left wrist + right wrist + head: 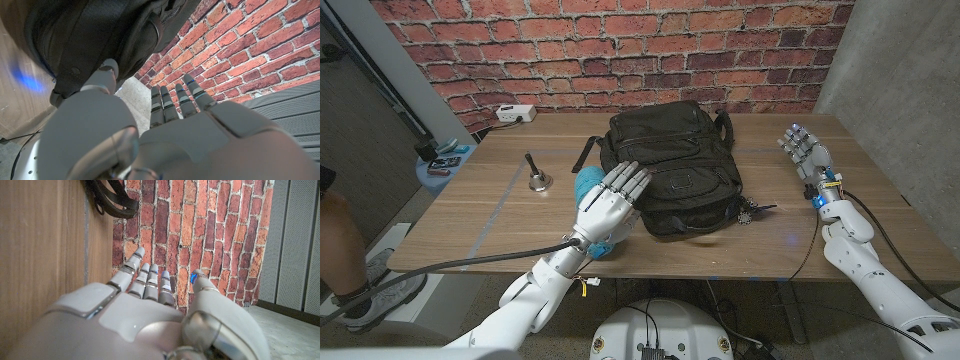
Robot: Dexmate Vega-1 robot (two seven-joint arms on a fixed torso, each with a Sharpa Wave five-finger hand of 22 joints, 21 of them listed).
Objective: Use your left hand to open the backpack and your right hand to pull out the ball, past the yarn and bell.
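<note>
Your left hand [611,198] hovers released at the black backpack [670,165]; your right hand [804,150] waits released, well apart from it.

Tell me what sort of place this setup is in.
Probably an indoor robot test room or lab rather than a home: a wooden table set against a brick-pattern wall, grey panels at the side, and cables trailing off the arms.

I can't read a single word or number in any view — the backpack [670,170] carries a small oval patch on its front pocket (likely a logo), but it's too blurred to make out, and nothing else bears lettering.
</note>
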